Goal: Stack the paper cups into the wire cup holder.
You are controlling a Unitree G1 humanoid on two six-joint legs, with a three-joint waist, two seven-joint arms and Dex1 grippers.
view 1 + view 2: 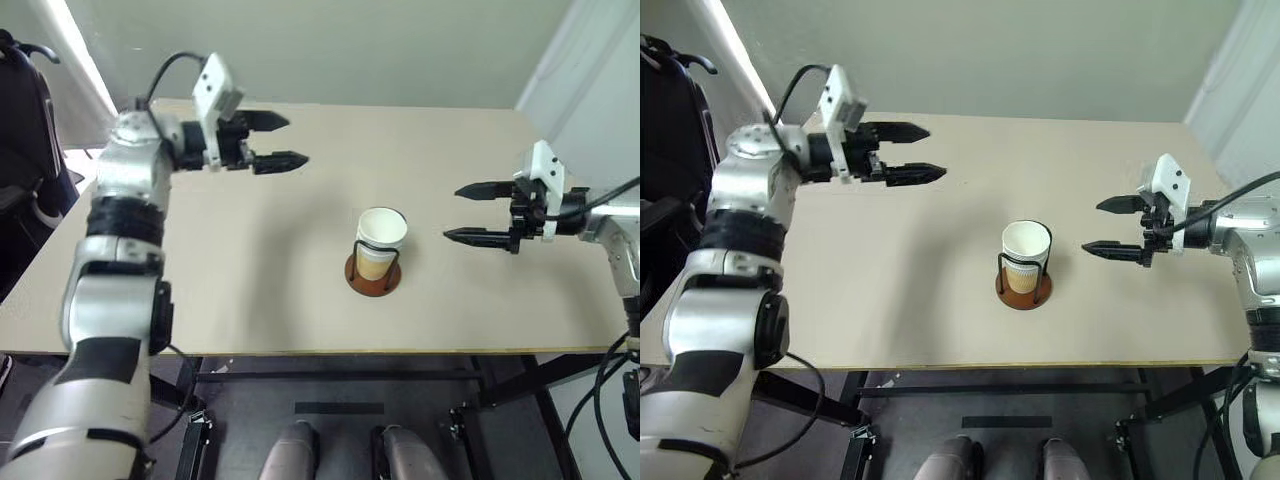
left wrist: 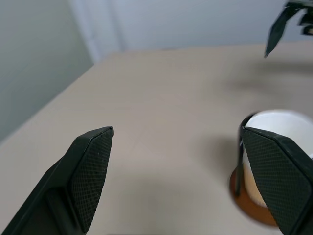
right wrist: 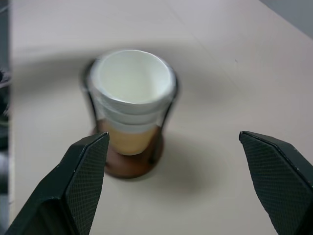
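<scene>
Our left gripper (image 1: pixel 283 141) hung above the far left part of the table (image 1: pixel 250 290), its two black fingers (image 1: pixel 268 121) spread wide apart with nothing between them, pointing toward the middle of the tabletop. Our right gripper (image 1: pixel 475 212) hovered over the right side, pointing back toward the left, its jaws just as wide and likewise empty. The two grippers faced each other across the table, well apart, neither touching anything.

Between them, nearer to our right gripper and closer to the front edge, stood the wire cup holder (image 1: pixel 373 278). Its round reddish-brown base sat flat on the tan surface, and thin black wire loops rose upright from it. Inside the loops we saw the paper cups (image 1: pixel 381 240) nested one in another, upright, with white rims stacked close at the top and the tan-yellow side showing lower down. From the right wrist view we counted at least two rims, one just under the other; whether a third sat within them we could not tell. The white inside of the top cup (image 3: pixel 132 78) faced up, empty.

In the left wrist view the holder (image 2: pixel 247 198) showed beside one finger, and the tip of our right gripper's finger (image 2: pixel 277 28) hung beyond it.
</scene>
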